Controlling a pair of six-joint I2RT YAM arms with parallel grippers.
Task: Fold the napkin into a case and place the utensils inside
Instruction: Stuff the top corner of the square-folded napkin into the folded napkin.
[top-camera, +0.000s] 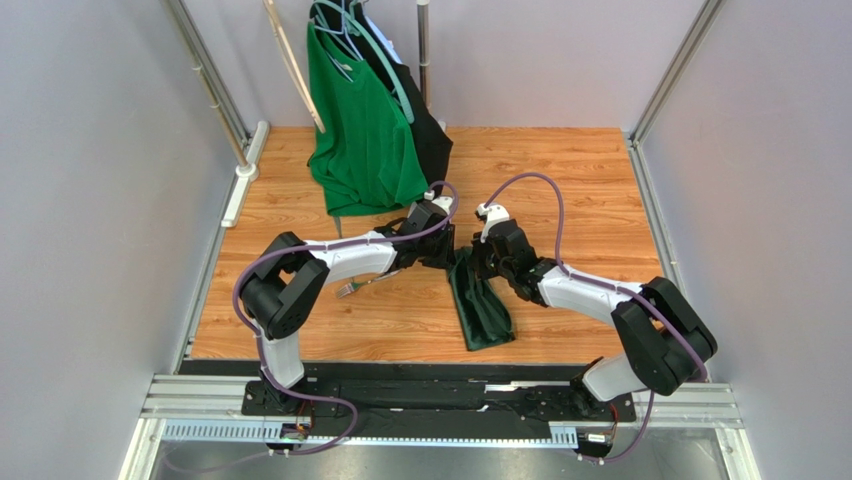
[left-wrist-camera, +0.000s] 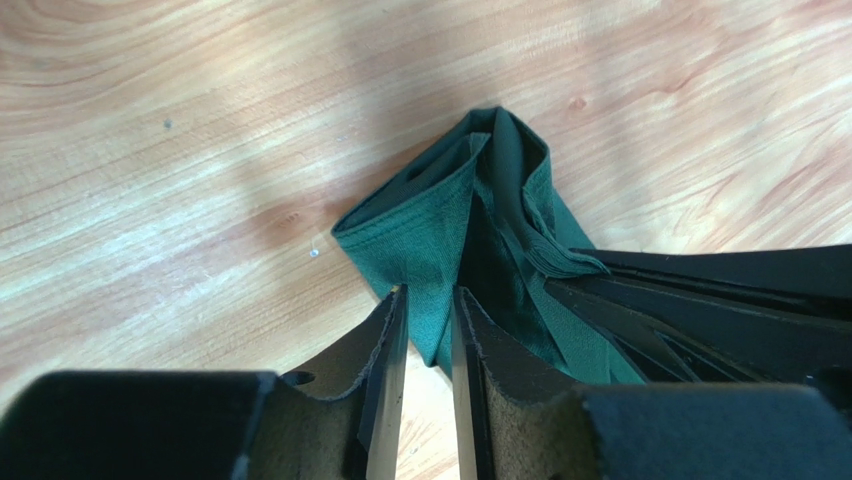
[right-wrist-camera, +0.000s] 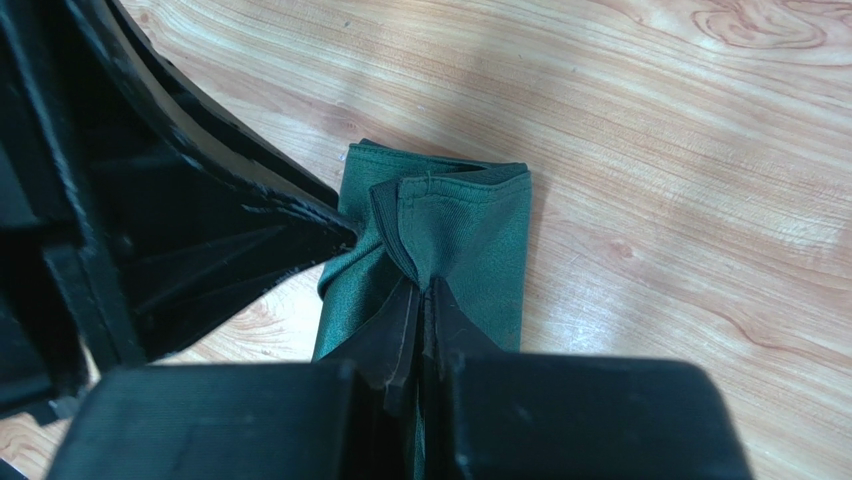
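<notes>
— Where's the dark green cloth napkin (top-camera: 483, 308)?
— Folded long and narrow, lying mid-way across the wooden table (top-camera: 570, 190), between both arms.
— And the pincers?
— The right pincer (right-wrist-camera: 426, 288) is pinched tight on its far end. The left pincer (left-wrist-camera: 428, 296) stands slightly parted, a cloth corner at its gap.

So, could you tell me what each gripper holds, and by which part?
The right gripper pinches the napkin at a fold of its far end. The left gripper has its jaws apart around a neighbouring flap, clamping nothing.
</notes>
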